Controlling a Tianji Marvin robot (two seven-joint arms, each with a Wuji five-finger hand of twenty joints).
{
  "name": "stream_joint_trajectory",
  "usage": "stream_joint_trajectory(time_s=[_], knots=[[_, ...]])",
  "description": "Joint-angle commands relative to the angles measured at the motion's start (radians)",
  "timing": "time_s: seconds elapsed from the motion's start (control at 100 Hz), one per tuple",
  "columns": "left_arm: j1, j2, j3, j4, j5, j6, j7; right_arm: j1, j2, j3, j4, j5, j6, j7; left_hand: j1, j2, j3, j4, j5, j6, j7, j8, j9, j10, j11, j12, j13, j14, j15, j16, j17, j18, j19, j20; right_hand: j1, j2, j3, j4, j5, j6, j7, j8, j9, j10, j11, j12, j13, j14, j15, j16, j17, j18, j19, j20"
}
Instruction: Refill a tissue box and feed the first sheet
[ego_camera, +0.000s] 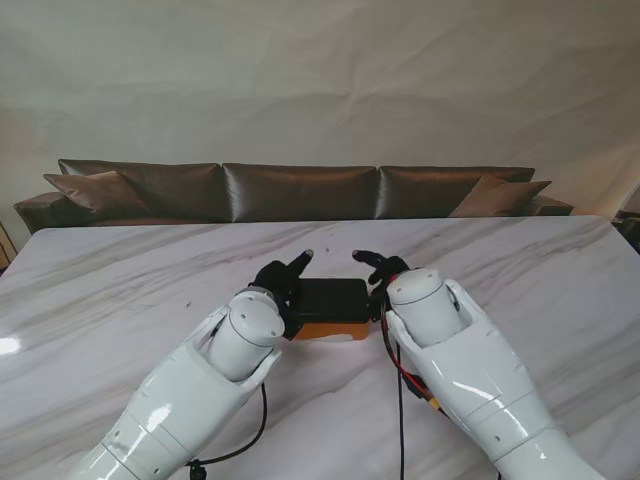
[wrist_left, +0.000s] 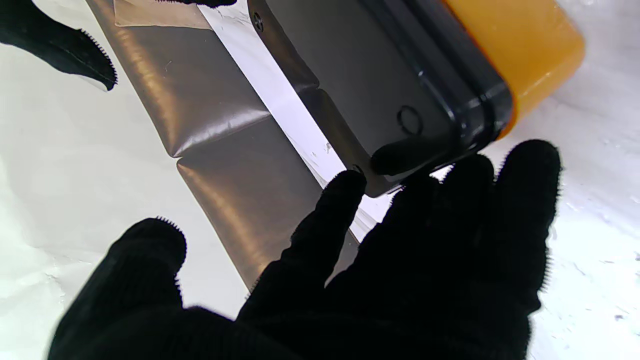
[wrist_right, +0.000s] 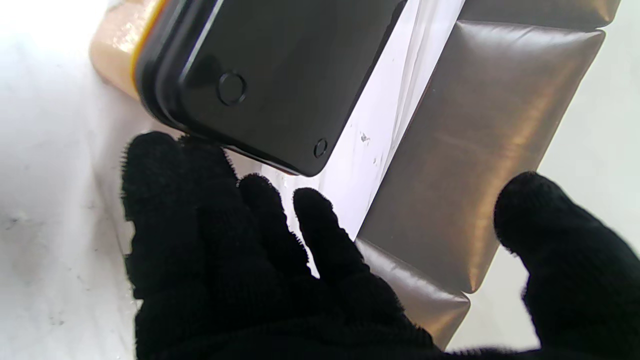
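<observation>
Squarely in the middle of the marble table (ego_camera: 120, 290), a little nearer to me than its centre, the tissue box (ego_camera: 330, 299) lies flat between the two gloved hands. At its left end sits the left hand (ego_camera: 281, 278), fingers spread and holding nothing, one finger pointing out over the far left corner of the box; in the left wrist view the fingertips (wrist_left: 525, 165) sit right at the box's end, and whether they touch it I cannot tell. At its right end is the right hand (ego_camera: 383, 268), likewise spread and empty, with its thumb held well away from the other fingers; the right wrist view shows the fingertips (wrist_right: 150, 155) just beside the dark end wall, contact again uncertain. Far across the table a brown sofa (ego_camera: 300, 190) runs along the pale wall. As for the box, it is a low rectangular thing with rounded corners: its upper face (wrist_left: 350, 65) is a black, slightly glossy plate with a raised stepped rim, and below that an orange body (wrist_left: 520, 50) shows along the near side. Small round marks (wrist_right: 231, 88) dot that black face near the corners, one of them a ring-shaped dimple, another like a little screw head.
</observation>
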Motion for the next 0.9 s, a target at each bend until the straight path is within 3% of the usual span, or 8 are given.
stream_joint_trajectory(time_s=[0.0, 0.31, 0.89], knots=[[0.01, -0.014, 0.003, -0.026, -0.003, 0.007, -0.018, 0.008, -0.019, -0.01, 0.001, 0.009, -0.013, 0.021, -0.018, -0.015, -0.006, 0.028, 0.022, -0.031, 0.011, 0.017, 0.045, -0.136, 0.097, 0.051, 0.008, 0.005, 0.019, 0.001, 0.031, -0.045, 0.487, 0.005, -0.007, 0.014, 0.021, 0.01, 0.016, -0.016, 0.011, 0.007, 0.022, -0.022, -0.007, -0.009, 0.014, -0.083, 0.012, -0.006, 0.019, -0.105, -0.007, -0.007], [-0.006, -0.016, 0.006, 0.027, -0.005, -0.013, -0.019, 0.017, -0.019, -0.011, 0.015, 0.007, -0.016, 0.024, -0.019, -0.014, -0.006, 0.028, 0.022, -0.032, 0.011, 0.018, 0.043, -0.137, 0.096, 0.05, 0.007, 0.003, 0.018, 0.0, 0.031, -0.045, 0.487, 0.005, -0.009, 0.015, 0.021, 0.011, 0.015, -0.018, 0.012, 0.008, 0.024, -0.024, -0.009, -0.009, 0.013, -0.086, 0.01, -0.007, 0.015, -0.109, -0.008, -0.005], [-0.002, -0.015, 0.006, 0.038, 0.036, 0.006, -0.009, 0.017, -0.014, 0.009, 0.033, -0.015, -0.014, 0.023, -0.022, -0.014, -0.006, 0.028, 0.022, -0.064, 0.019, 0.022, 0.048, -0.161, 0.091, 0.047, 0.003, -0.004, 0.017, 0.0, 0.029, -0.054, 0.486, 0.005, -0.008, 0.015, 0.021, 0.011, 0.015, -0.019, 0.013, 0.009, 0.025, -0.026, -0.011, -0.01, 0.013, -0.086, 0.008, -0.007, 0.014, -0.108, -0.009, -0.002]])
